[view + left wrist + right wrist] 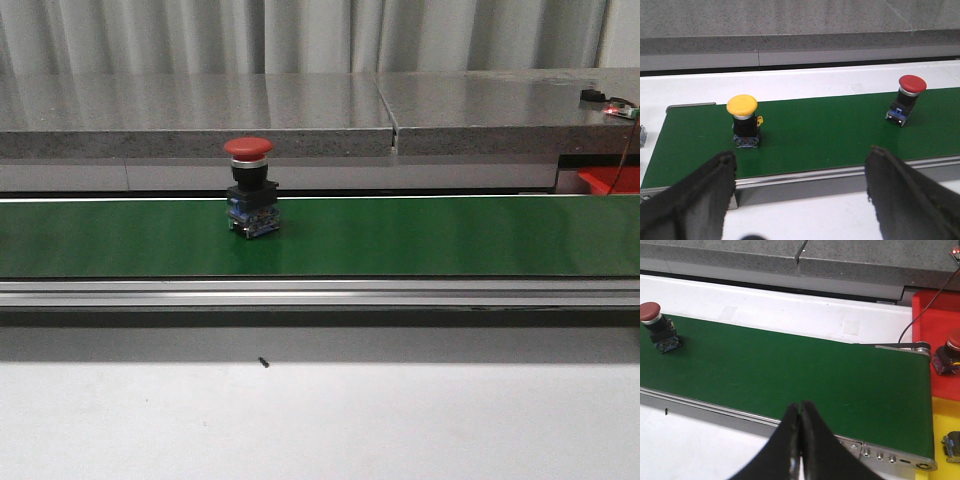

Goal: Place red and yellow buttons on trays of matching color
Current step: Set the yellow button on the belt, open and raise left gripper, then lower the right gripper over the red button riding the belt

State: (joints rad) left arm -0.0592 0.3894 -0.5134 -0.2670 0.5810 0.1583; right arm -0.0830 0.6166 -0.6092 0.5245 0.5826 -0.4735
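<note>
Buttons: two red, one yellow for sure. Red button point(249, 188) stands upright on the green belt point(450, 235), left of belt centre in the front view; the same one shows in both wrist views point(905, 100) point(657, 330). Second red button point(949, 356) lies in the red tray point(932, 315), just past the belt's right end; only the right wrist view shows it. Front view catches just a corner of that tray point(608, 180). Yellow button point(745, 120) stands upright near the belt's left end, well apart from the red one; only the left wrist view shows it. Yellow tray point(942, 425) sits beside the red tray at the belt end, with a dark part point(952, 445) on it, cut off by the frame, can't tell what it is.

Left gripper point(800, 185): fingers spread wide, holding nothing, on the near side of the belt. Right gripper point(800, 425): fingers pressed together, nothing between them, over the belt's near edge.
</note>
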